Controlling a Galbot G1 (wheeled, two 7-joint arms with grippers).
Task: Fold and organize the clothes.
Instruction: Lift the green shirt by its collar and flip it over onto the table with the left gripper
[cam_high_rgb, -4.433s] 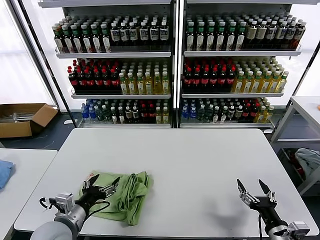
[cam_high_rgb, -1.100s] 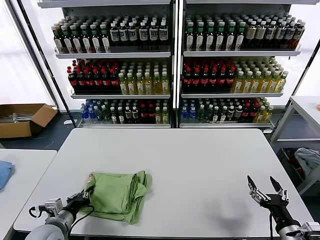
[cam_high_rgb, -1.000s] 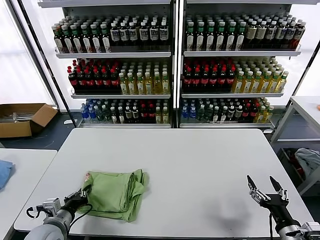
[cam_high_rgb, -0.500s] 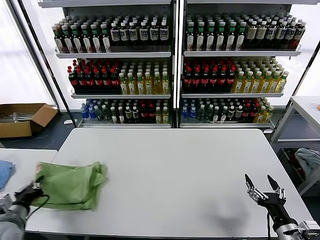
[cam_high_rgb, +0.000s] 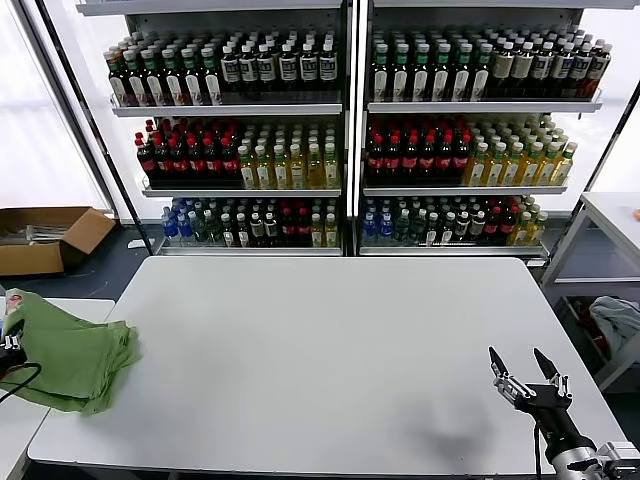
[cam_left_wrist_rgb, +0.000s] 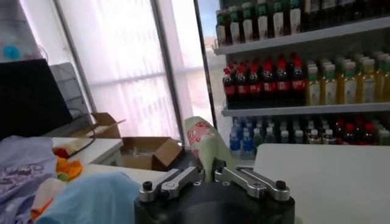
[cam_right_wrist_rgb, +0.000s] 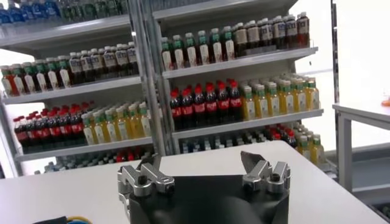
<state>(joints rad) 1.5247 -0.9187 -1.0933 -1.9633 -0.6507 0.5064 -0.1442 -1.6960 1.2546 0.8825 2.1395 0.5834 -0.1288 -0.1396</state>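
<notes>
Fingers of the left gripper (cam_left_wrist_rgb: 210, 176) pinch a folded green shirt (cam_high_rgb: 70, 355) at the white table's (cam_high_rgb: 340, 350) left edge. Right gripper (cam_high_rgb: 527, 377) hovers near the right corner, spread wide, empty.

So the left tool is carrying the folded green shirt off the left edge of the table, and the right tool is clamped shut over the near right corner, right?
Not quite. The head view shows the right tool with its fingers spread open and holding nothing. The rest stands: the left tool grips the green shirt at the table's left edge.
</notes>
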